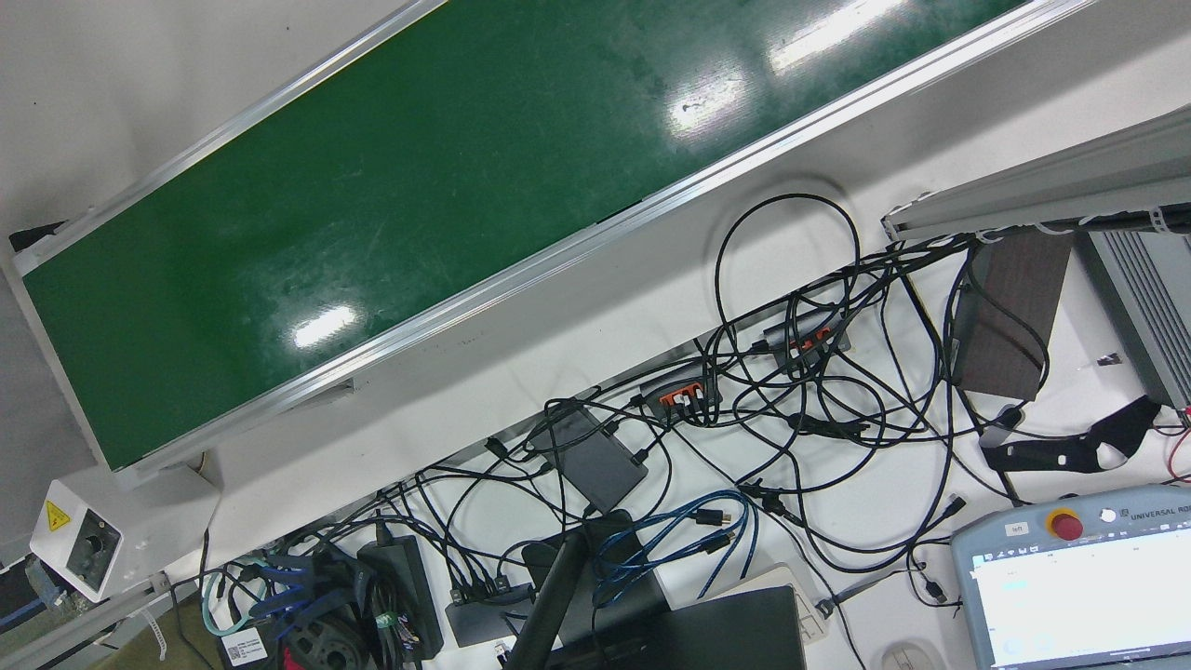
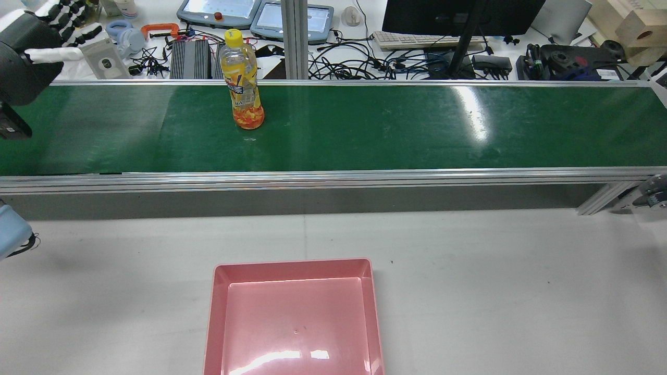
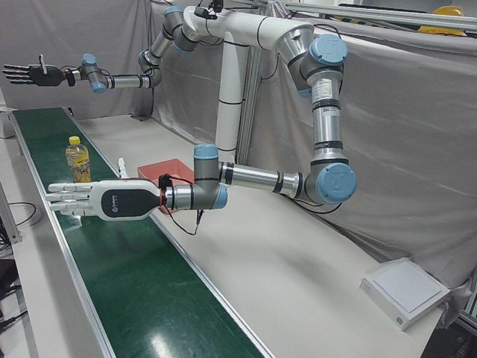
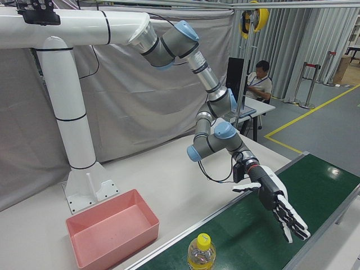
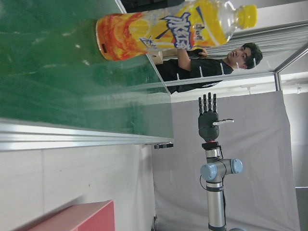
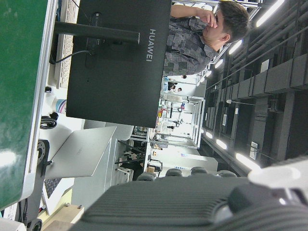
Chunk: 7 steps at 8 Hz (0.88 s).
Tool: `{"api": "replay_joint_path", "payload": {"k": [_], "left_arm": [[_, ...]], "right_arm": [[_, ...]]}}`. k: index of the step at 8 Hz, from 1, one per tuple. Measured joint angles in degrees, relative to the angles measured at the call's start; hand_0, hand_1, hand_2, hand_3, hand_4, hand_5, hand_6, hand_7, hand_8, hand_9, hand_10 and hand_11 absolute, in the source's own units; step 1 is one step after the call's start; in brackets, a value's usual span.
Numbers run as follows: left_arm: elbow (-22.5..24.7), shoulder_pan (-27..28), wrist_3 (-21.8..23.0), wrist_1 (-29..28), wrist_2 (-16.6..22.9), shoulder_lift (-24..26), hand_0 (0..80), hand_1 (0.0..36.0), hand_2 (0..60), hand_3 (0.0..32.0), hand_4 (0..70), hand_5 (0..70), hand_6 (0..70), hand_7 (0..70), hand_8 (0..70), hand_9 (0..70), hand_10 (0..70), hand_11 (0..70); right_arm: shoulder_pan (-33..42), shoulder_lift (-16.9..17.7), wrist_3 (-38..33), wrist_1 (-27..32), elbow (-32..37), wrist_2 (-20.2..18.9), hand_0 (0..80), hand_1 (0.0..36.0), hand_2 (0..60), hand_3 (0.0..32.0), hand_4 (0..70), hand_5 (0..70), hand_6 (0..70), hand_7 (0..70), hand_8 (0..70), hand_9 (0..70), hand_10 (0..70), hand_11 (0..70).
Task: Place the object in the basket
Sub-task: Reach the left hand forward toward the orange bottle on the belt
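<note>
A yellow drink bottle stands upright on the green conveyor belt. It also shows in the left-front view, the right-front view and, close up, the left hand view. My left hand hovers over the belt beside the bottle, open, its palm facing the bottle, not touching it. My right hand is held high beyond the bottle, open and empty. The pink basket sits empty on the white table in front of the belt.
The belt's aluminium rails run along both sides. Behind the belt are a monitor, teach pendants and tangled cables. A white box lies on the table's near corner. A person sits in the background.
</note>
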<state>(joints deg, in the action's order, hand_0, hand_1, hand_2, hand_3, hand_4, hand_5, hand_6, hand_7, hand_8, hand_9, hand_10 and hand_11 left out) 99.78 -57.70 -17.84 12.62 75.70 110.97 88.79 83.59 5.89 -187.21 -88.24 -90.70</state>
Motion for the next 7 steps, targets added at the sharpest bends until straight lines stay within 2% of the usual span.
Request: {"api": "replay_joint_path", "payload": {"k": [2,3,5,7], "left_arm": [[-0.05,1.45,-0.15,1.49,-0.07,0.19,44.5,11.0,6.0,0.0,0.0,2.8,0.0,0.0,0.0,0.0,5.8,9.9],[-0.56,1.62,-0.24,1.3,-0.26,1.4,44.5,10.3,3.0,0.0,0.0,2.9,0.0,0.0,0.0,0.0,5.6,9.6],[-4.18,1.64,-2.03,-2.7,-0.57,5.9,43.1,10.3,5.6,0.0,0.0,2.8,0.0,0.0,0.0,0.0,5.5,9.4],[-7.57,1.63,-3.46,-5.8,-0.66,8.84,43.1,10.2,5.4,0.0,0.0,3.0,0.0,0.0,0.0,0.0,5.9,10.0]], "right_arm": [[0.01,0.0,0.0,0.0,0.02,0.0,0.0,0.0,0.0,0.0,0.0,0.0,0.0,0.0,0.0,0.0,0.0,0.0],[0.0,0.0,0.0,0.0,0.05,0.0,0.0,0.0,0.0,0.0,0.0,0.0,0.0,0.0,0.0,0.0,0.0,0.0],[-0.01,0.0,0.0,0.0,0.08,0.0,0.0,0.0,0.0,0.0,0.0,0.0,0.0,0.0,0.0,0.0,0.0,0.0],[-0.02,0.0,0.0,0.0,0.03,0.0,0.0,0.0,0.0,0.0,0.0,0.0,0.0,0.0,0.0,0.0,0.0,0.0]]}}
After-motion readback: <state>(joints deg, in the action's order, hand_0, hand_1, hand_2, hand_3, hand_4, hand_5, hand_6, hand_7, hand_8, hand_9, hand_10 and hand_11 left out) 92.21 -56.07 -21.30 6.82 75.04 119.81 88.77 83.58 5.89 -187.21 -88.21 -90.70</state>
